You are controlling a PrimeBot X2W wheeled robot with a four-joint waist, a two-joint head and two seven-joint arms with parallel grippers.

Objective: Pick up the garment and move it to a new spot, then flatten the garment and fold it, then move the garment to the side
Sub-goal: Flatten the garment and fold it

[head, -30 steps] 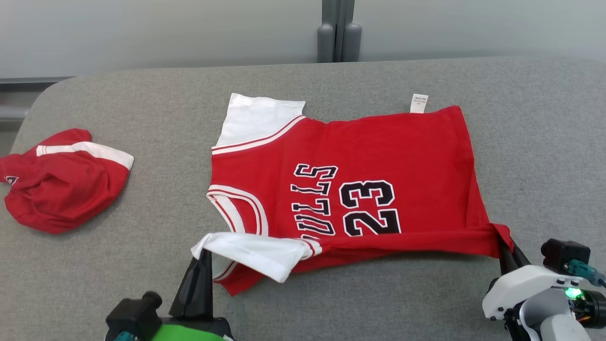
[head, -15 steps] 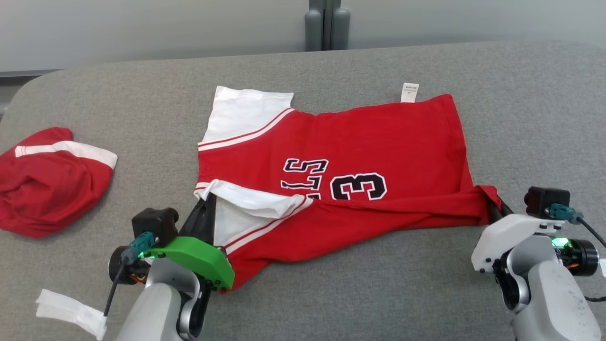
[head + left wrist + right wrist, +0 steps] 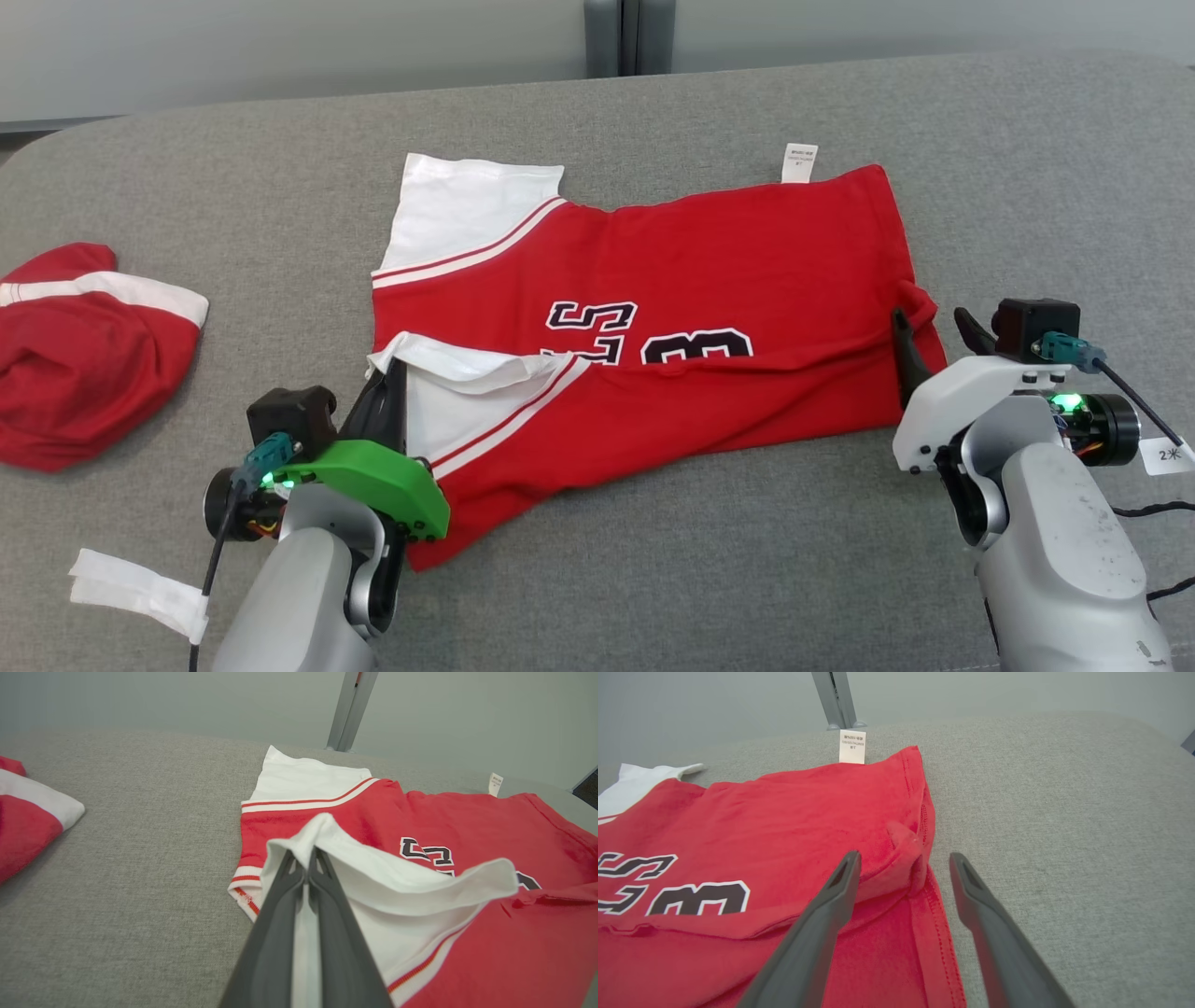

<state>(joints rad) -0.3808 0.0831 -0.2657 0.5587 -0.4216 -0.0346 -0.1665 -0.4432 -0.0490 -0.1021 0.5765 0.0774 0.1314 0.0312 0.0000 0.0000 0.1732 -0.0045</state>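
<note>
Our left gripper has its two long dark fingers pressed together on the edge of the white sleeve of the red basketball jersey with black lettering, pinching that sleeve and holding it raised just above the jersey's chest. Our right gripper stands spread wide at the other end. The bunched red hem corner lies between its fingers, and as far as we can tell neither finger grips it. The jersey rests in the middle of the grey fabric-covered table, spread lengthwise across our head view, with its small white label sticking out at the far edge. We judge that we are in the folding step: the near long edge is turned over onto the body, so the lower half of the number and letters is covered. On the right side the fold lies down on the cloth, while on the left the sleeve is lifted and the fold is loose and slanted. The next move, as we see it, calls for lowering the sleeve onto the chest and parting the left fingers, then drawing both grippers back without dragging the cloth. After that the jersey needs a further fold and a move to the side. A second crumpled red-and-white garment lies well apart at our left.
</note>
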